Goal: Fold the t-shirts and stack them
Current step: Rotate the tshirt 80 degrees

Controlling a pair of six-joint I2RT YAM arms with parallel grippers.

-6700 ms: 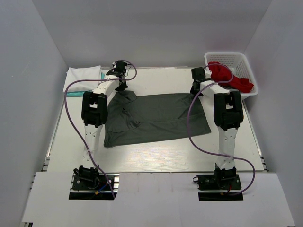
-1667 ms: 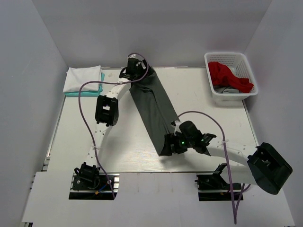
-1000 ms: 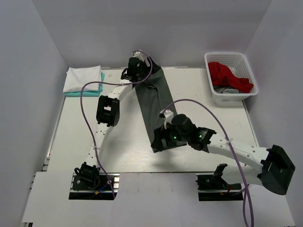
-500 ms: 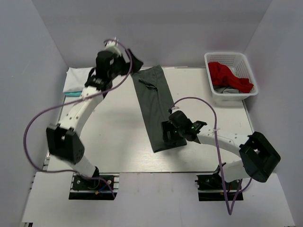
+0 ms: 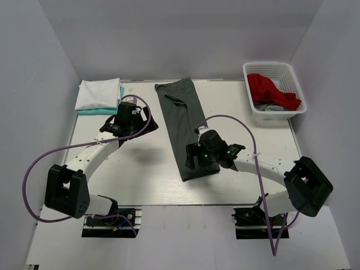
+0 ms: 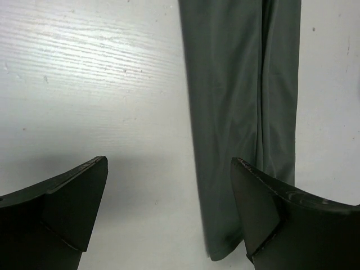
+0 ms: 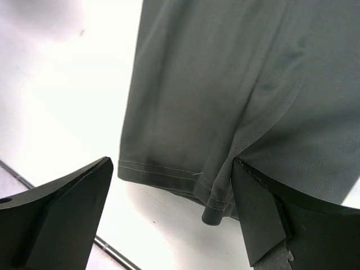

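Note:
A dark grey t-shirt (image 5: 183,121) lies folded into a long narrow strip from the table's far edge toward the near middle. My right gripper (image 5: 194,159) hovers open over its near end, and the stitched hem (image 7: 169,169) shows between the fingers. Left of the strip, my left gripper (image 5: 145,122) is open over bare table, its right finger (image 6: 264,208) above the shirt's edge (image 6: 225,169). A folded white t-shirt (image 5: 98,93) rests on a teal t-shirt (image 5: 89,111) at the back left. In the basket lies a crumpled red t-shirt (image 5: 270,90).
The white lattice basket (image 5: 281,66) stands at the back right corner, with some grey cloth (image 5: 271,107) under the red shirt. The right arm's purple cable (image 5: 247,126) loops above the table. The table's metal edge (image 7: 112,250) runs close to the shirt's near end.
The left arm has left the shirt's far end, swung up and left, and now hovers nearer, beside the strip. The right gripper has moved to the near end. The shirt lies flat.

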